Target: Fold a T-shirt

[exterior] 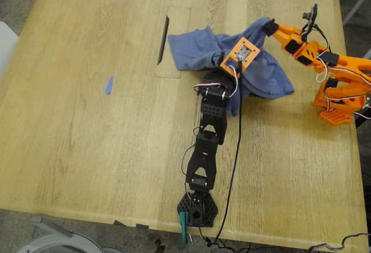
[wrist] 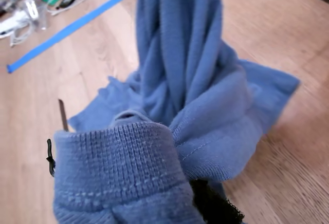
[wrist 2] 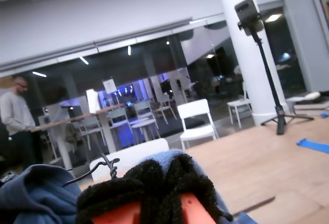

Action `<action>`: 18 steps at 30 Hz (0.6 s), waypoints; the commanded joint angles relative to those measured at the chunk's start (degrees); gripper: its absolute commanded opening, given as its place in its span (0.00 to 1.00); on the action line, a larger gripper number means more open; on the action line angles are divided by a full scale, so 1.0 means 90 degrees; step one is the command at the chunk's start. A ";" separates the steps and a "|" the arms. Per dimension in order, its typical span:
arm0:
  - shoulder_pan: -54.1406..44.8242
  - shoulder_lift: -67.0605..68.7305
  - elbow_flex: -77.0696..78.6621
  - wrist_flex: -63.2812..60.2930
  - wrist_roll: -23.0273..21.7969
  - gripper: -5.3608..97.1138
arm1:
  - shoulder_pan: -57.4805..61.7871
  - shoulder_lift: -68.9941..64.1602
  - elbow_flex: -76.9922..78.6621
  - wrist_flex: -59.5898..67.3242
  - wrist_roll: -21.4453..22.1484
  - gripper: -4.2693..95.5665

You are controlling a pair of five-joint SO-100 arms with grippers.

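T-shirt (exterior: 197,49) bunched on table (exterior: 87,119), no readable print. My first hand (wrist: 154,183) pinches its ribbed hem; my second hand (wrist 2: 149,193) pinches fabric, 2 o'clock.

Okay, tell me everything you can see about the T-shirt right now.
The T-shirt is blue-purple, soft knit cotton by its look, with a ribbed hem showing in the first wrist view. It lies crumpled and bunched, not flat, on the wooden table toward the exterior view's upper right, beside a dark slot in the tabletop. Both arms reach into it. Part of the cloth is gathered and drawn up into a twisted column. No print shows.
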 commanded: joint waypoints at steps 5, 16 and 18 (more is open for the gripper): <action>-0.0439 0.1514 -0.0205 0.0146 0.0146 0.05 | 0.0010 0.0547 -0.0527 0.0254 -0.0020 0.04; -0.1357 0.2959 0.1143 0.0127 0.0127 0.05 | -0.0078 0.0303 -0.1660 0.0488 -0.0078 0.04; -0.1416 0.3066 0.1143 0.0107 0.0088 0.05 | -0.0078 0.0127 -0.1943 0.0381 -0.0088 0.04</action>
